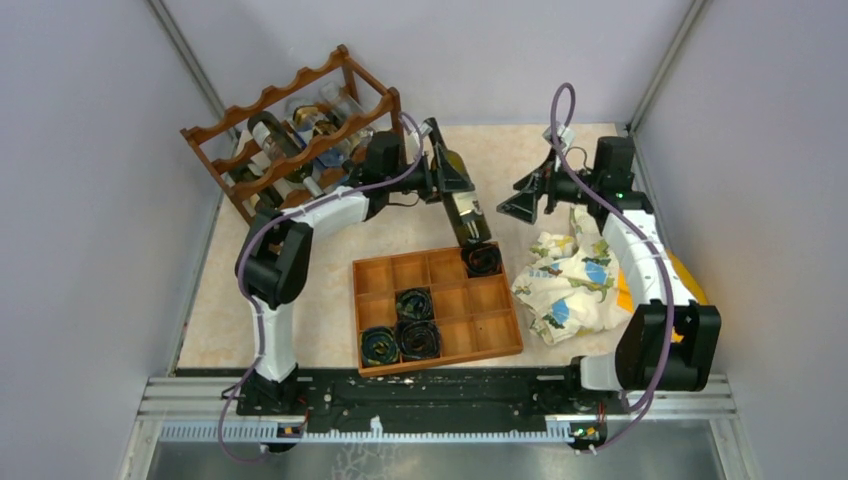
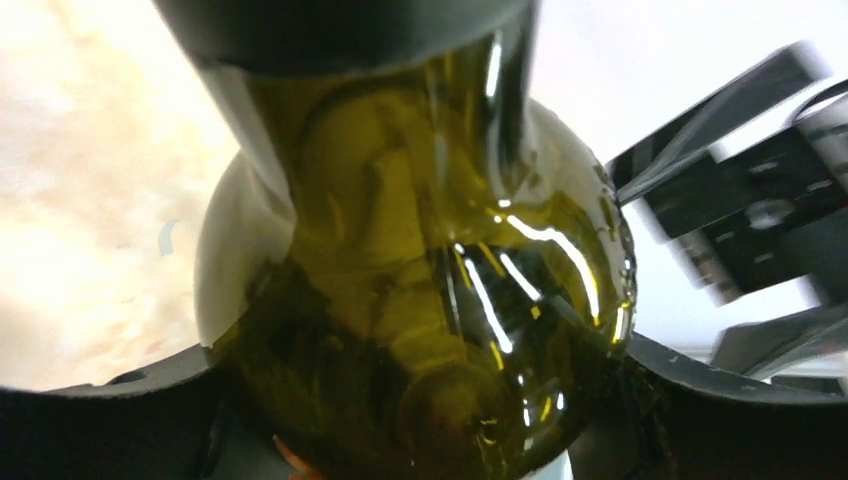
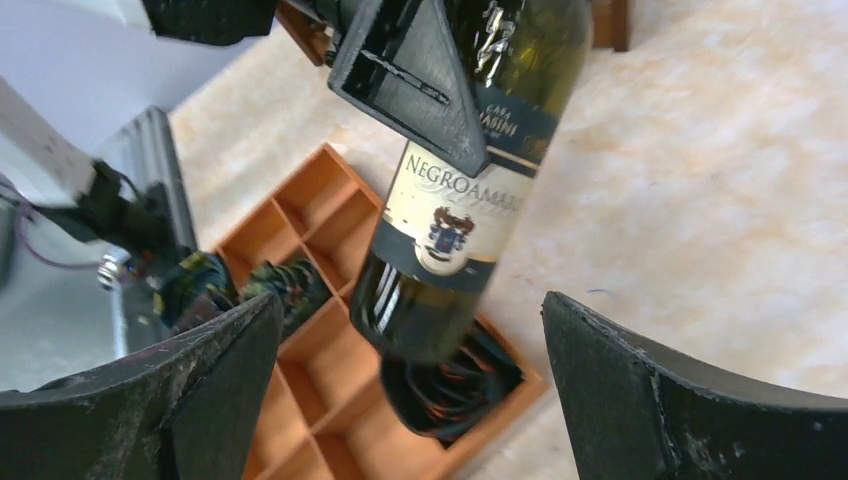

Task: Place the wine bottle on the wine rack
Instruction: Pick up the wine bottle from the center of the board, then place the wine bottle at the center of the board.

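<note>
The wine rack (image 1: 290, 130) stands just behind and to the left of the left gripper (image 1: 448, 180), with bottles lying in its tiers. In front of that gripper sits the orange compartment tray (image 1: 505, 345). A patterned cloth (image 1: 570, 285) lies crumpled near the right gripper (image 1: 515, 207). The wine bottle (image 1: 468, 215) hangs tilted in the left gripper, clamped near its shoulder. Its neck points toward the rack and its base is low over a dark roll (image 1: 482, 259) in the tray's far right compartment. The right gripper stands beside the bottle without touching it, its fingers spread wide and holding nothing.
</note>
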You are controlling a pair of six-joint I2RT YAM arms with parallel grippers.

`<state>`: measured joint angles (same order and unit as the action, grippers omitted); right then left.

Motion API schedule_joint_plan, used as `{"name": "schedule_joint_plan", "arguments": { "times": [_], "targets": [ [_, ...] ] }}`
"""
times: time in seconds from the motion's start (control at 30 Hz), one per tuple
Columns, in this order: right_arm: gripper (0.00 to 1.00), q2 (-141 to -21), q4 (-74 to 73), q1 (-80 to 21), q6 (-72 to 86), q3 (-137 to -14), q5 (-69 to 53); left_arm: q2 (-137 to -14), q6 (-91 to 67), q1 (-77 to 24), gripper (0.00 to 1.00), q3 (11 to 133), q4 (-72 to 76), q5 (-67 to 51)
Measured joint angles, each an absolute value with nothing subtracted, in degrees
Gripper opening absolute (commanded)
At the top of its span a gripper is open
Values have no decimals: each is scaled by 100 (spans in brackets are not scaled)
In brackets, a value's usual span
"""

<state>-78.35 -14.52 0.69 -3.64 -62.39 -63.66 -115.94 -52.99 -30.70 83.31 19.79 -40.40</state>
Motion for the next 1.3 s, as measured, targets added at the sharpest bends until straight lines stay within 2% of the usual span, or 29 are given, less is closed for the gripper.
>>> {"name": "schedule_joint_plan", "arguments": {
  "times": [0.27, 0.6, 0.8, 1.03, 1.3],
  "targets": [
    [98, -7697, -2530, 318, -2904, -6641, -6606, -11507, -2989, -2790, 0, 8372, 209, -4875],
    [96, -7655, -2591, 266, -6346, -6530, -7000, -11697, -373, -2792, 0, 10302, -3026, -5920],
    [88, -7655, -2423, -152, -8307, -6528, -6431, -11767, 8, -2786, 0, 10350, -3747, -6407],
    [71, -7789, -2095, -480, -9727, -6569, -6069, -11950, 5, -2867, 0, 10320, -4130, -6687],
    [61, -8036, -1988, -908, -10833, -6563, -5802, -12049, 58, -3151, 0, 10313, -4506, -6829]
  ]
}}
